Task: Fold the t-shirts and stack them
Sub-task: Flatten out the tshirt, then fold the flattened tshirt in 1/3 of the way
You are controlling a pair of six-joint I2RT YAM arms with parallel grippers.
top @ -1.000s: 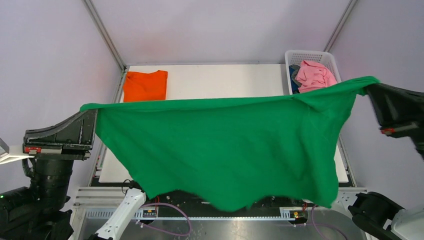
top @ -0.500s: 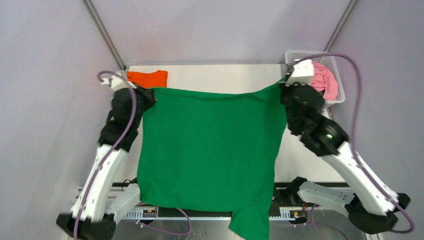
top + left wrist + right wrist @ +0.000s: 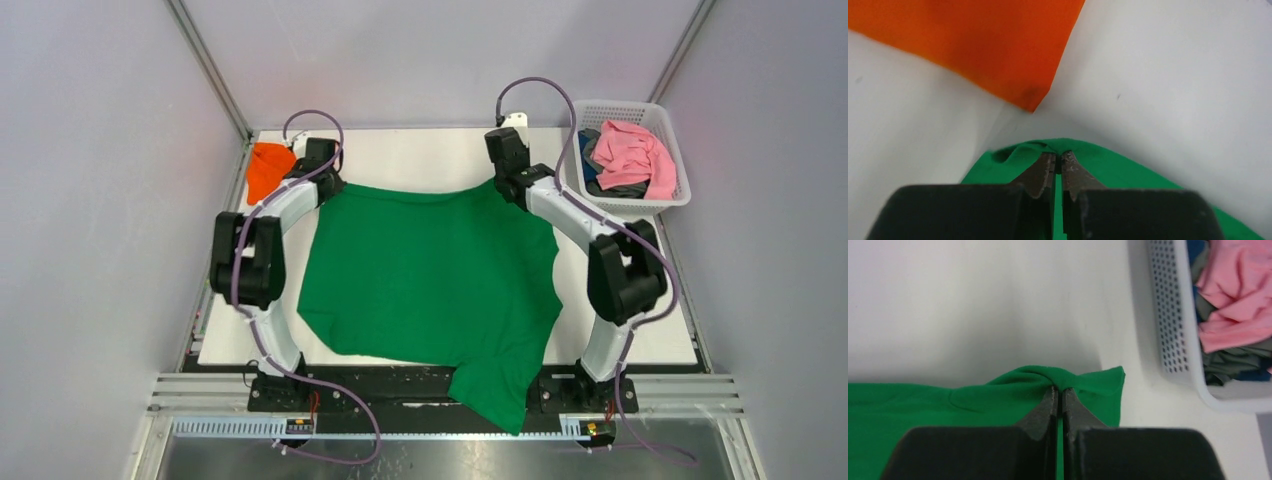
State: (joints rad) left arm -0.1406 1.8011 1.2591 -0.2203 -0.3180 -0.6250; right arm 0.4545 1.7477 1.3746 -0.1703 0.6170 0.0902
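Observation:
The large green t-shirt is spread low over the white table, its near end hanging over the front edge. My left gripper is shut on its far left corner. My right gripper is shut on its far right corner. Both arms reach far across the table. The folded orange t-shirt lies at the far left corner, partly hidden by the left arm; it also shows in the left wrist view, just beyond the left gripper.
A white perforated basket at the far right holds a pink garment and a grey-blue garment. It also shows in the right wrist view, to the right of my right gripper. The table is bare at the back.
Both arms have swung the green t-shirt from held high in the air forward and down. It now is spread low over the table, its far edge still held up, with the grippers near the far edge.

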